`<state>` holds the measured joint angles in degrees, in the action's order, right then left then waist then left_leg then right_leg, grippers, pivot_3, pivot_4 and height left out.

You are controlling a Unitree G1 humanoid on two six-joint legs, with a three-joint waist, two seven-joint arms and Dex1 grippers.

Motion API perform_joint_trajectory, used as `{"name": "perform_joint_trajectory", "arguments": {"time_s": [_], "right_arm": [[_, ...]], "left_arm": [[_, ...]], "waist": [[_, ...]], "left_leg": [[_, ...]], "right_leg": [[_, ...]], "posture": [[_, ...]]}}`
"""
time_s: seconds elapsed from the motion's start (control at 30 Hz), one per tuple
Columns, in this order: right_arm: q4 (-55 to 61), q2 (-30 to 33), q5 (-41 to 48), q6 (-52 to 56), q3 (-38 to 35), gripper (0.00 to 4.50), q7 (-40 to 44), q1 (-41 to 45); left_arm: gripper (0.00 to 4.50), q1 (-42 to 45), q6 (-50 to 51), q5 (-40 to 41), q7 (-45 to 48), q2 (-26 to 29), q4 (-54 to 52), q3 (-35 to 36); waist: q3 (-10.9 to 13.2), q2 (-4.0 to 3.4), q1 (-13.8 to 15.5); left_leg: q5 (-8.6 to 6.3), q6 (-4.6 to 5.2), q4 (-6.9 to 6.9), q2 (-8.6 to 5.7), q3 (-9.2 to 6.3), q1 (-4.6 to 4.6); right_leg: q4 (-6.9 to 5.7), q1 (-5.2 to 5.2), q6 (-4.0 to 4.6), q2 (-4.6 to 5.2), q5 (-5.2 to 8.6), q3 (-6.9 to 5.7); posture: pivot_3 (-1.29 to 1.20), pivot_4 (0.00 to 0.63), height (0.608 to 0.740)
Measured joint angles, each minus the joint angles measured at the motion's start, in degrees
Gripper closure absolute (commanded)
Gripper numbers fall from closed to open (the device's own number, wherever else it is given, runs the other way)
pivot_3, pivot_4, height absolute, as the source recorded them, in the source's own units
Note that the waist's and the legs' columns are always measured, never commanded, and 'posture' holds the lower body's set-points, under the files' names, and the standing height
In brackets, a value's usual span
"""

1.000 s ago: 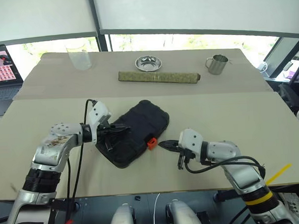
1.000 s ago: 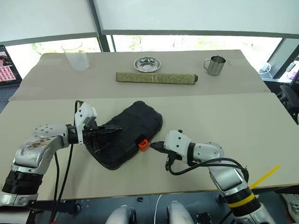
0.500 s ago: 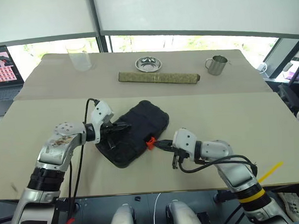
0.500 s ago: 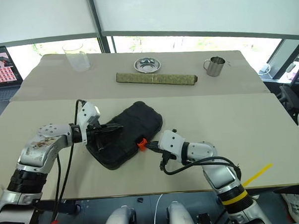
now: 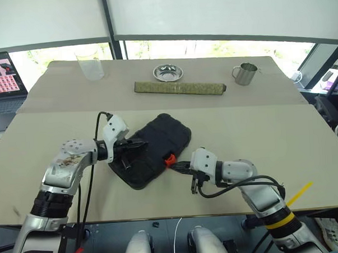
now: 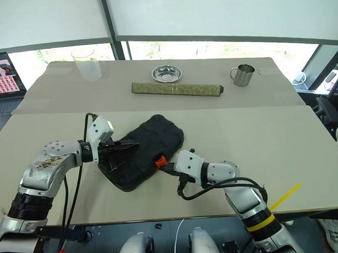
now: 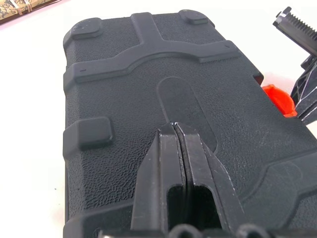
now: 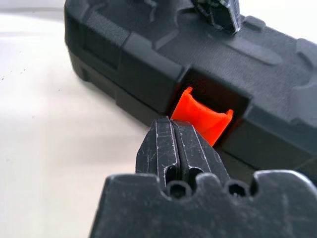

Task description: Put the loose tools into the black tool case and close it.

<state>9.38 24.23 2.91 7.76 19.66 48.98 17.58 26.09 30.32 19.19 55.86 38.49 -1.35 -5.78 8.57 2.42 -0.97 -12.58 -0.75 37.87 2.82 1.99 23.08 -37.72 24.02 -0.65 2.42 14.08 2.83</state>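
Note:
The black tool case [image 5: 164, 140] lies with its lid down, at a slant in the middle of the table. My left gripper [image 5: 143, 143] is shut, its fingertips [image 7: 174, 126] resting on the lid [image 7: 124, 74] near its middle. My right gripper [image 5: 177, 166] is shut too, and its tips [image 8: 171, 123] sit right at the small orange latch [image 8: 200, 115] on the case's near edge, touching it or nearly so. The latch [image 5: 170, 159] sticks out from its recess. The loose tools are out of view.
An olive-green rolled mat [image 5: 180, 87] lies behind the case. Farther back stand a metal bowl [image 5: 168, 71], a metal mug [image 5: 244, 73] and a clear cup [image 5: 89, 64]. A laptop [image 5: 4, 77] sits at the far left. A yellow strip [image 5: 298, 195] sticks out from my right arm.
My right gripper has slid left across the table, closing the gap to the orange latch. The left gripper has stayed on the lid, and the case has not moved.

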Motion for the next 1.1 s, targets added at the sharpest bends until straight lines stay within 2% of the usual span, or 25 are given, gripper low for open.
{"name": "perform_joint_trajectory", "arguments": {"time_s": [0.23,0.37,0.53,1.1], "right_arm": [[0.0,-0.3,0.0,0.0,-0.1,4.50,-0.2,1.6],[-1.6,0.6,-1.5,-0.1,0.5,4.50,0.0,1.9],[-3.2,1.7,-2.3,0.6,1.3,4.50,0.9,1.9],[-11.1,-1.7,-5.0,-0.1,2.2,4.50,-0.4,5.2]], "left_arm": [[4.44,-1.0,-0.4,-1.8,0.0,0.4,-1.5,-0.9],[4.44,-1.7,-0.4,-1.8,-0.1,0.3,-1.9,-1.4],[4.44,-2.2,-0.3,-1.8,-0.3,0.2,-2.8,-1.5],[4.44,-2.3,3.0,-1.7,-0.2,0.3,-4.7,-2.1]], "waist": [[-0.2,-0.07,0.0],[-0.2,-0.09,0.0],[-0.3,-0.22,0.0],[-0.4,-0.27,-0.2]], "left_leg": [[0.00,0.00,0.00,0.00,0.02,-0.27],[-0.02,-0.01,-0.08,0.01,0.05,-0.99],[-0.02,0.00,-0.10,0.01,0.06,-0.98],[-0.02,0.00,-0.12,0.03,0.07,-1.04]], "right_leg": [[-0.02,-0.24,-0.10,-0.01,0.08,0.03],[0.12,-1.00,-0.36,0.01,0.32,0.03],[0.12,-0.98,-0.35,0.02,0.38,0.05],[0.09,-0.97,-0.35,-0.02,0.41,0.10]], "posture": [[0.00,0.150,0.740],[0.00,0.150,0.740],[0.00,0.150,0.740],[0.00,0.150,0.740]]}}
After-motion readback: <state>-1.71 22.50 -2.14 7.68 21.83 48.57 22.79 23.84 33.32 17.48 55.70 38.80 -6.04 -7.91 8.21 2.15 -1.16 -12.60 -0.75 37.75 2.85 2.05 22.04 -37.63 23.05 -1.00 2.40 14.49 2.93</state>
